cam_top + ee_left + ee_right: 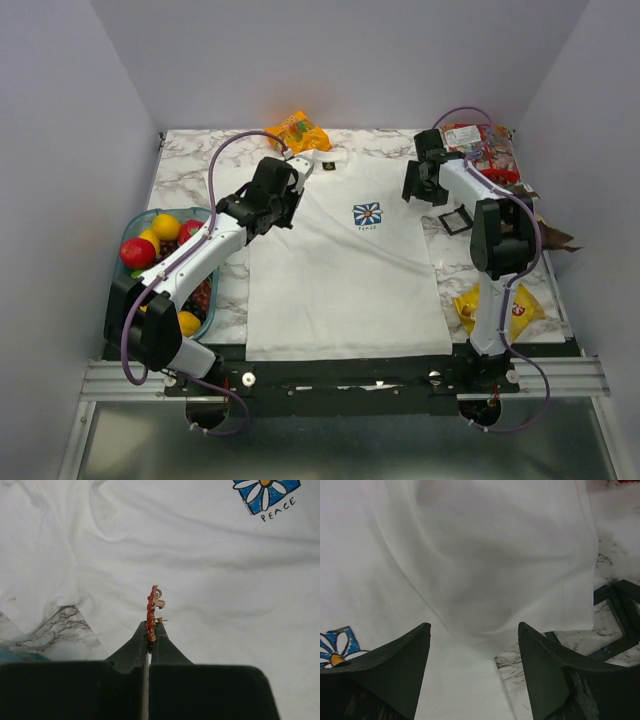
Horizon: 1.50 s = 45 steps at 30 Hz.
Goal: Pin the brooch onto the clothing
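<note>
One step was done: the left gripper [150, 635] pinched the brooch [152, 611] tight over the shirt [210, 565]. The right gripper [472, 627] hung spread wide over a sleeve [545, 580]. Pinning was left to do.

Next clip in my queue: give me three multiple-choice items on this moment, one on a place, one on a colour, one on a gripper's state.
1. Where is the brooch in relation to the T-shirt? A) lying flat on it B) pinched in the left gripper over it C) pinned through it
2. What colour is the square behind the petals of the daisy print? A) green B) red C) blue
3. How is the right gripper? A) open, holding nothing B) shut on the T-shirt C) shut on the brooch
Answers: 1 B, the left wrist view shows it edge-on between closed tips; 2 C, white petals sit on blue; 3 A, its fingers stand wide apart over cloth.
</note>
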Available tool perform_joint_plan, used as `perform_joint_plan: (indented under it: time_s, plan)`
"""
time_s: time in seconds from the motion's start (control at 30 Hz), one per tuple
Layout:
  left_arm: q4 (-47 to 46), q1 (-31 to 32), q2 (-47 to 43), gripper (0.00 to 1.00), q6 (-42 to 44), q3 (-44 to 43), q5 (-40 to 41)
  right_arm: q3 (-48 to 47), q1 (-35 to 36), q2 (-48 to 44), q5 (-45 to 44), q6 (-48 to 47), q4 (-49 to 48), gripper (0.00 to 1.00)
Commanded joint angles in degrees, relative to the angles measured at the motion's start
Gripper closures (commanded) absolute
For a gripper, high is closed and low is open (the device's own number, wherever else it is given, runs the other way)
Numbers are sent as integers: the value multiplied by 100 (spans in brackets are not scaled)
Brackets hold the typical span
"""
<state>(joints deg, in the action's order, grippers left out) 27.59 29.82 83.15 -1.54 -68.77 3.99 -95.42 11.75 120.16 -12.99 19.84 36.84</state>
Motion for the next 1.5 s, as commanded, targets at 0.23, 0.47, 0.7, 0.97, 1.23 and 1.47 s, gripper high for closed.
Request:
perform_joint_plan:
  time_s: [0.23,0.47,0.7,0.97,1.23,1.47]
  plan:
    - [44,-12,-54,100,-13,-172,-258,67,-76,192,95,11,315,38]
    - [44,-12,-124,100,-22,-172,-258,216,-85,96,130,231,464,39]
    - [35,-12,-186,100,-48,-172,-329,304,-76,60,122,354,535,43]
    - [27,-20,-247,100,-48,-163,-311,269,-85,78,130,346,570,74]
    - [44,-12,-221,100,-13,-154,-188,111,-138,140,157,363,675,99]
    - [53,-12,-247,100,-4,-163,-109,-82,-208,60,-159,363,860,99]
